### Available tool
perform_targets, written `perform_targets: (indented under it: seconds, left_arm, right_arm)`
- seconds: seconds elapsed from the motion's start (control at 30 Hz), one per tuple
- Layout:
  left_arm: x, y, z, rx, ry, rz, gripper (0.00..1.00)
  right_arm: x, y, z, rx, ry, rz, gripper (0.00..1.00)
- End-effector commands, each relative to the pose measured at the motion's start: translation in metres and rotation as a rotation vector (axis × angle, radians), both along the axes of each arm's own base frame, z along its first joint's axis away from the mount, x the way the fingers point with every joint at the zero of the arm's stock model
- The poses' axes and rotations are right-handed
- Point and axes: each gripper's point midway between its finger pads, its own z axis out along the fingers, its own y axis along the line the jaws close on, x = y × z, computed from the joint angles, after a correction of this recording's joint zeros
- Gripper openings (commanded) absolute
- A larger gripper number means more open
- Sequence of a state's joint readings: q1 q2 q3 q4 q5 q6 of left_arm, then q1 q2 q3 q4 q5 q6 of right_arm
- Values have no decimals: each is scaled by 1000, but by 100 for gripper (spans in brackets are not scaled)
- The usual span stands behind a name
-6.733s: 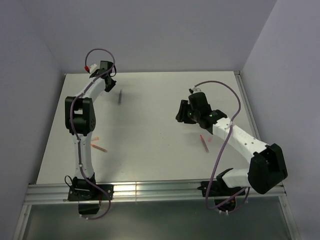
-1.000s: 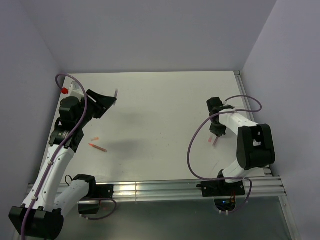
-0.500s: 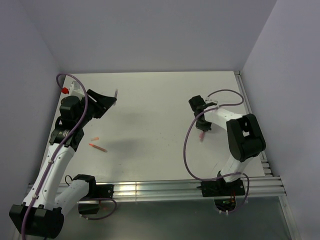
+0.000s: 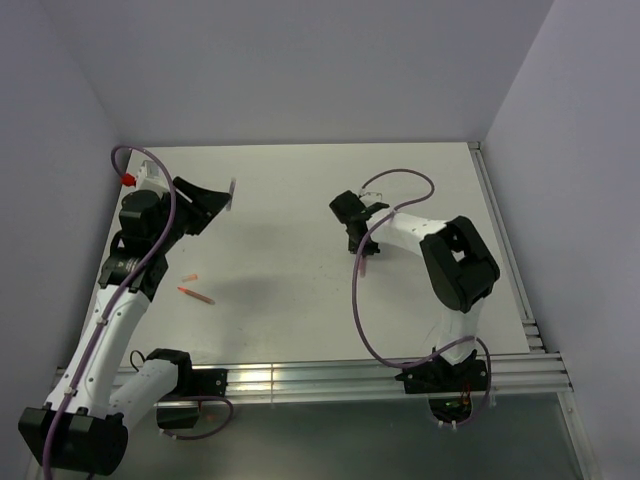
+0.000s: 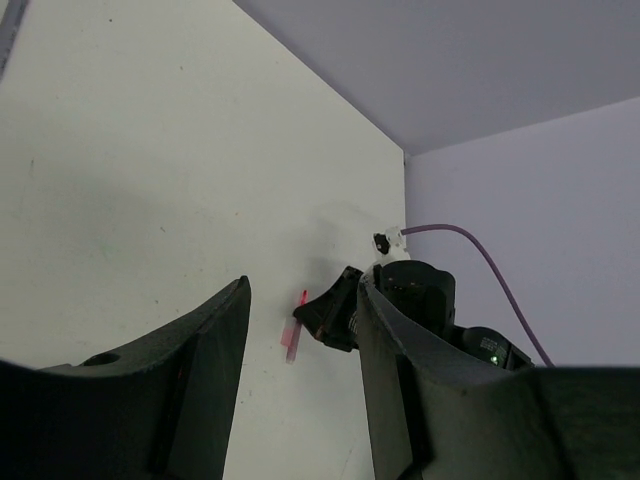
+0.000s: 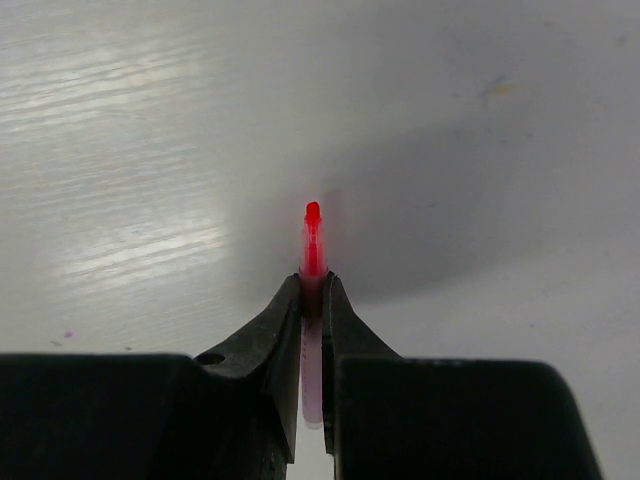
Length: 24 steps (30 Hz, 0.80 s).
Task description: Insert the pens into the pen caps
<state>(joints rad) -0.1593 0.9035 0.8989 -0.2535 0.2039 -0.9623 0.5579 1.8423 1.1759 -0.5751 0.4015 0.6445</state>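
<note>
The right fingers (image 6: pixel 275 340) are clamped on a red-orange pen (image 6: pixel 312 250), its tip pointing out over the desk (image 6: pixel 120 120) (right of centre, seen from above). The left fingers (image 5: pixel 200 350) stand apart, raised at the far left.

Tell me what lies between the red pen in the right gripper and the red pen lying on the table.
Nothing: the top view shows bare table between held pen and lying pen.
</note>
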Motion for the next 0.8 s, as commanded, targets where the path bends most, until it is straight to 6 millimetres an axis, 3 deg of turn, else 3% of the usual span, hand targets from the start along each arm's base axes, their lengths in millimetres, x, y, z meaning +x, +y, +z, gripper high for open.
perform_targets:
  seconds: [0.0,0.27,0.37,0.6,0.7,0.73,0.77]
  left_arm:
    - [9,8,-1,30,-17,38,52]
    - [31,9,-85,31,127,75,49]
    - [36,9,-103,23,170,93,48]
    - [49,0,-125,50,215,140,47]
    - [54,-16,-148,76,274,129,43]
    - [61,-26,-145,74,254,116,38]
    - [64,-30,-162,96,292,117,37]
  right_arm:
    - [15,23,9,16,-50,33,0]
    - [16,52,13,39,-61,104,0]
    - [16,62,18,50,-71,124,0]
    - [20,78,33,75,-108,172,0]
    - [20,81,38,89,-117,182,0]
    - [20,82,41,96,-124,186,0]
    - [17,83,42,99,-124,192,0]
